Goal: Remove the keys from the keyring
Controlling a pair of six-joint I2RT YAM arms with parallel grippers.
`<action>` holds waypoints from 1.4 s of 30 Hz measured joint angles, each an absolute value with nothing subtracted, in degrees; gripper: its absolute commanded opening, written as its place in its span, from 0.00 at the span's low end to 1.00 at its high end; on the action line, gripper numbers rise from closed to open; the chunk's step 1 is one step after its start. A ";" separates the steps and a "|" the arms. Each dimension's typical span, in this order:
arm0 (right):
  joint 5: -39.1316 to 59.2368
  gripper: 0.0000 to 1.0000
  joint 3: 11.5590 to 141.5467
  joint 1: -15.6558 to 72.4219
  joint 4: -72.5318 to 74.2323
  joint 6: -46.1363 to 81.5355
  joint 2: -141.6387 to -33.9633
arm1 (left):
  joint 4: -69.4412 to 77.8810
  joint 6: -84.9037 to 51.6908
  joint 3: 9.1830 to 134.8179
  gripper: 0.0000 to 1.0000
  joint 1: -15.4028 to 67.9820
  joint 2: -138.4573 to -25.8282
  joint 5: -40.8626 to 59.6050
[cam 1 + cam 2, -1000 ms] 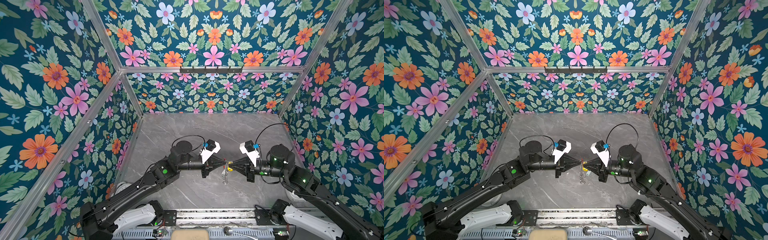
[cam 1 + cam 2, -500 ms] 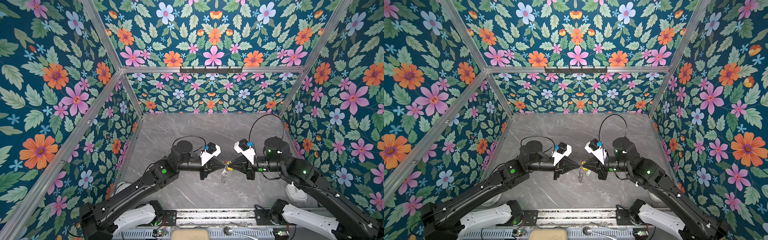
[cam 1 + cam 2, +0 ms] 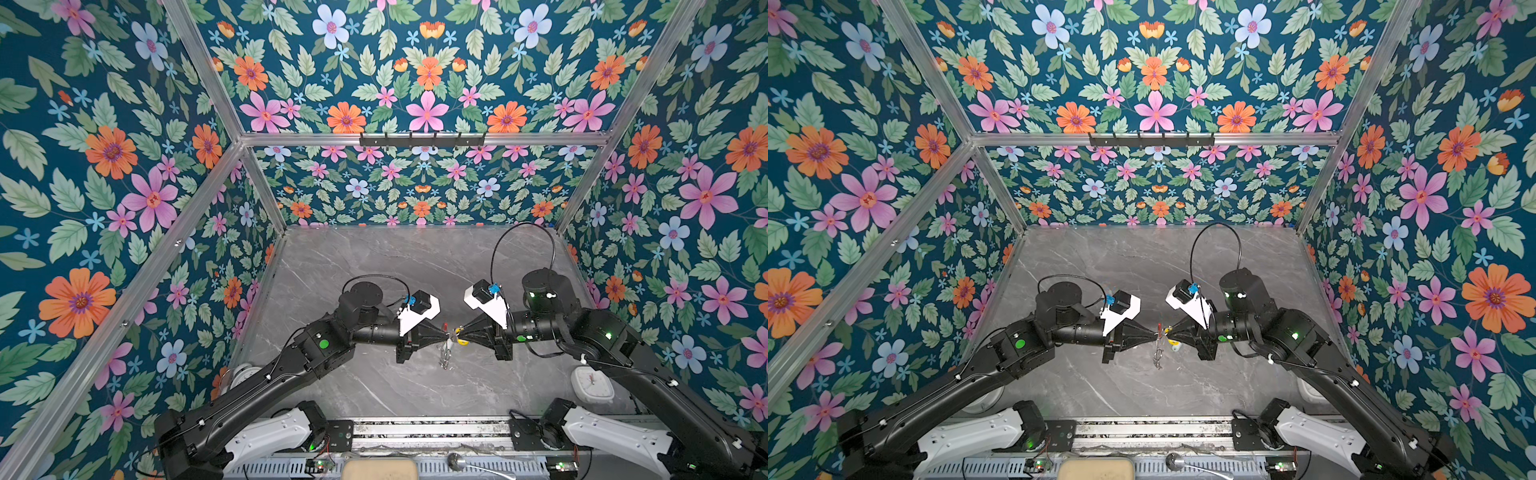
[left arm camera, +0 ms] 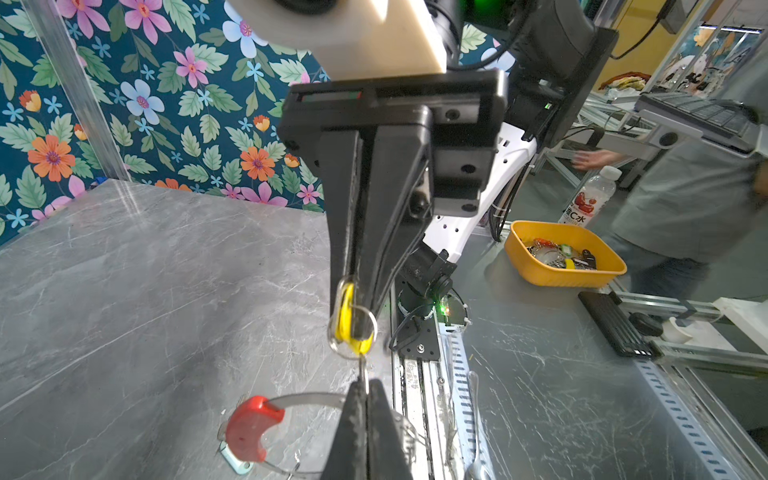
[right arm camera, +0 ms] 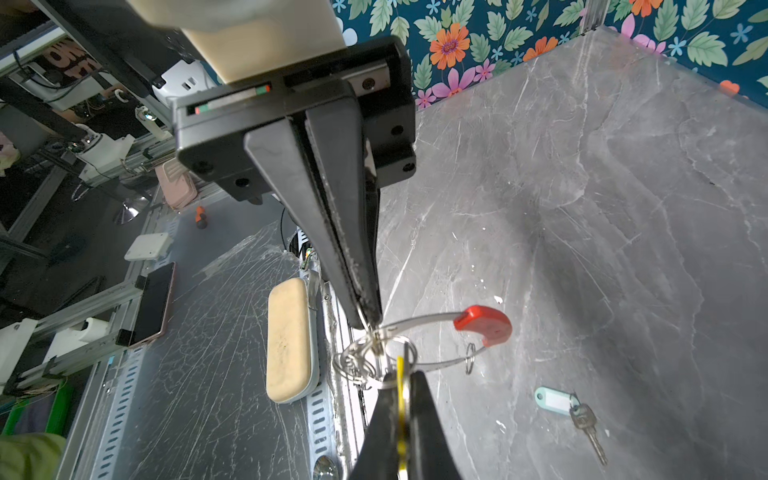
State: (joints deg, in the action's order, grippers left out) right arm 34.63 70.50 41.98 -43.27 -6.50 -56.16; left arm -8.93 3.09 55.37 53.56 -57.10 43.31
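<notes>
- two keys: right end effector is clamping shut on the yellow-tagged key; pale-tagged key is lying on the tabletop, 3 o'clock of the keyring in a top view
- one keyring, grey band with a red section, is hanging mid-air, left end effector pinching it tight

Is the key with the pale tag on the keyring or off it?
Off: the key lies alone on the table, apart from the keyring.
</notes>
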 measured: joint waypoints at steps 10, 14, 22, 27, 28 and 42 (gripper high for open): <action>42.76 0.00 73.54 37.87 -46.26 -7.75 -60.40 | -8.71 4.86 55.40 0.00 53.45 -57.30 45.60; 45.93 0.00 75.07 37.52 -47.46 -8.78 -62.04 | -8.38 5.10 55.40 0.00 53.45 -57.93 47.16; 49.17 0.00 74.02 37.28 -47.44 -9.30 -63.31 | -9.82 5.78 55.22 0.00 53.36 -57.65 48.34; 52.82 0.00 71.64 35.53 -45.34 -8.86 -62.43 | -8.71 5.52 54.39 0.00 53.36 -56.40 49.19; 53.78 0.00 71.20 35.11 -44.64 -8.75 -62.37 | -8.16 4.95 54.24 0.00 53.36 -56.14 49.25; 60.53 0.00 65.82 34.61 -36.32 -4.45 -62.24 | 4.67 -3.44 46.04 0.00 53.28 -51.55 49.32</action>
